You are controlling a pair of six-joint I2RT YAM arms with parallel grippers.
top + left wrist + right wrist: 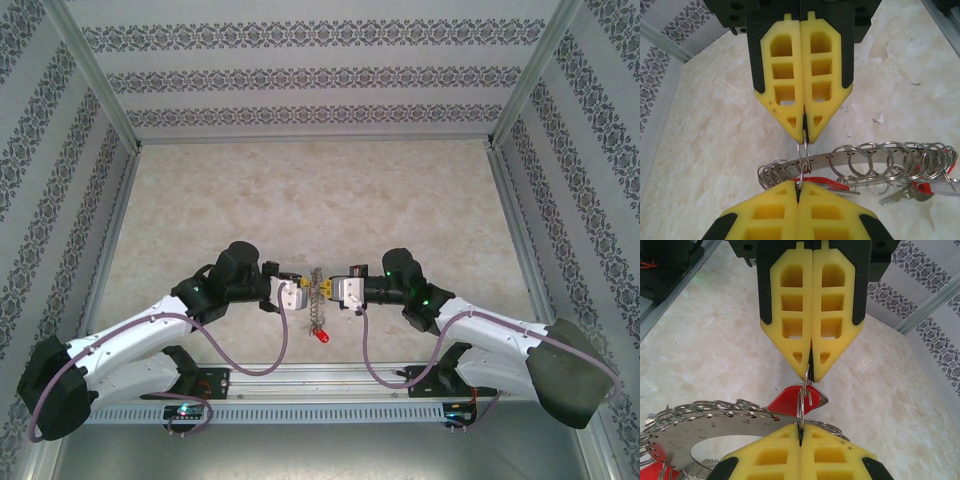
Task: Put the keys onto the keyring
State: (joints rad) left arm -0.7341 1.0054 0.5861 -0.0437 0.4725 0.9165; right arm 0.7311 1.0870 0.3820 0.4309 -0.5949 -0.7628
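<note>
The keyring (318, 300), a silvery band (865, 154) fringed with small split rings, hangs between my two grippers above the table. My left gripper (799, 187) is shut on a thin wire ring next to a red-headed key (825, 181). Tip to tip with it, my right gripper (801, 432) is shut on a split ring (801, 405) of the keyring. The two pinched rings cross each other in the gap. That red key head (790, 400) lies just behind the rings. Another red key (922, 187) dangles at the band's far end (323, 338).
An all-silver key (900, 197) hangs beside the second red key. The marble-patterned table (320, 200) stretches behind the grippers, with patterned walls and metal rails (100, 130) on three sides. A small white speck (878, 118) lies on the table.
</note>
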